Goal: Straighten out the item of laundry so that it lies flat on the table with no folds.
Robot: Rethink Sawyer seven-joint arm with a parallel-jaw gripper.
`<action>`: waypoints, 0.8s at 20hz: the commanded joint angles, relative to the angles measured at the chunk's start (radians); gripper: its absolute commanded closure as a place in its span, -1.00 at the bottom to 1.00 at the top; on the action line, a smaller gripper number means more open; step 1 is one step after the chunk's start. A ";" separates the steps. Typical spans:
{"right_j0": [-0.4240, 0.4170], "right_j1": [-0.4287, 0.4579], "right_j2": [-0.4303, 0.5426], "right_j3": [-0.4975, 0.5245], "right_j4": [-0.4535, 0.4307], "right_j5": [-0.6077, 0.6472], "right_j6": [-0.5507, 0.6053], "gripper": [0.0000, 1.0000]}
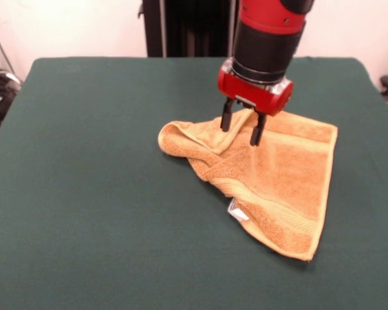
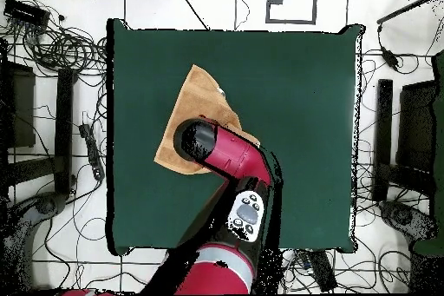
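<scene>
Spreading across nearly the whole front view, the dark green worktop (image 1: 90, 194) carries the towel (image 1: 284, 181) right of its middle. The red and black arm (image 1: 268, 39) comes down over the towel's far edge. The towel lies partly flat, its near corner pointing toward the camera, while its left side is bunched into a rolled fold (image 1: 181, 139). The hand (image 1: 243, 126) is released, its two dark fingers (image 1: 257, 132) parted above the cloth. A small white tag (image 1: 237, 210) shows at the towel's left edge.
</scene>
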 commanded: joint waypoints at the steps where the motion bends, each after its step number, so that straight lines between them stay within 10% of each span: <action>1: 0.010 0.036 0.082 0.078 0.070 -0.002 0.304 -1.00; 16: -0.118 0.045 0.213 0.087 -0.076 -0.118 0.083 -1.00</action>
